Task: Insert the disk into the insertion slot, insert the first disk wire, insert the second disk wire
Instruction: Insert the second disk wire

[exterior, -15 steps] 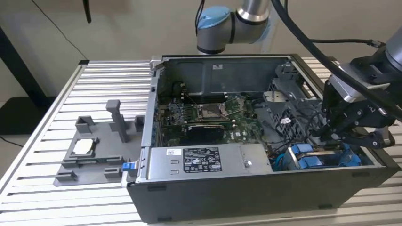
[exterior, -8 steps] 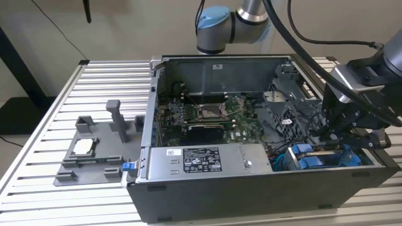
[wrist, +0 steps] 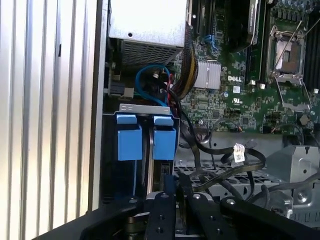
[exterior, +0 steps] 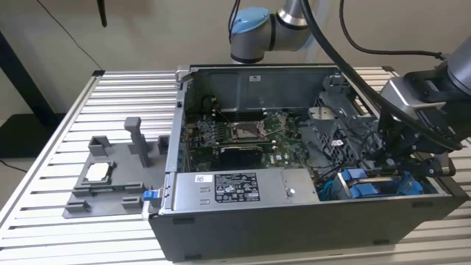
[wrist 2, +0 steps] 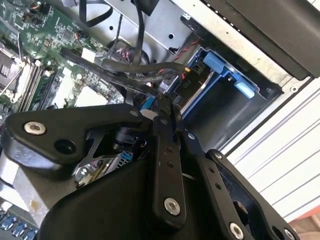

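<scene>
The insertion slot (exterior: 376,186) is the dark bay in the case's near corner on the exterior view's right. Blue carrier tabs (wrist: 164,142) stand side by side in its mouth; the disk itself is hidden behind them. My gripper (exterior: 403,168) hangs just above this bay. In the second wrist view my gripper (wrist 2: 167,106) has its fingers drawn together, pinching the end of a black disk wire (wrist 2: 150,70) beside the blue bay wall (wrist 2: 220,70). In the first wrist view my gripper (wrist: 177,184) sits just off the blue tabs, and loose black wires (wrist: 235,162) loop beside it.
The open computer case (exterior: 294,232) lies on a slatted metal table (exterior: 125,83). Inside are the green motherboard (exterior: 254,135) and the silver power supply (exterior: 235,190). A grey fixture (exterior: 110,176) holding a small silver chip stands outside, at the exterior view's left.
</scene>
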Tool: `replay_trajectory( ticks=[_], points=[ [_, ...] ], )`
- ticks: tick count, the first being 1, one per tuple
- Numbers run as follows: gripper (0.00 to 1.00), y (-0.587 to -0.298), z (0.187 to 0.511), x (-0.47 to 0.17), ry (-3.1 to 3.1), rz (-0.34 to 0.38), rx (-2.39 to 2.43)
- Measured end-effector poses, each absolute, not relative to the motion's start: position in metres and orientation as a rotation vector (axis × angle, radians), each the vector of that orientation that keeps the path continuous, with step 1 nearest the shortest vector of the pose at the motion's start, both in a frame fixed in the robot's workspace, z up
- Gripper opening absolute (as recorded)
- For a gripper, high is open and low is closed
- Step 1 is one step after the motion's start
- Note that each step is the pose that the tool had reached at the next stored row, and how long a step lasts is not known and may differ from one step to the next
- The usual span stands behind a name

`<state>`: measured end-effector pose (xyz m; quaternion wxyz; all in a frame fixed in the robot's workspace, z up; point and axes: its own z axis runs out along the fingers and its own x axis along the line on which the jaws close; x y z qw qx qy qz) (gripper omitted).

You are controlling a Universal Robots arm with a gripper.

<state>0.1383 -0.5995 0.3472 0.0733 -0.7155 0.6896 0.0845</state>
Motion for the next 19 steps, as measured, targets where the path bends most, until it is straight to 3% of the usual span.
replay_trajectory(
  ticks=[19],
  points=[
    [0.16,-0.5999,0.3441,0.1364,2.125,0.245,-2.092]
  ],
)
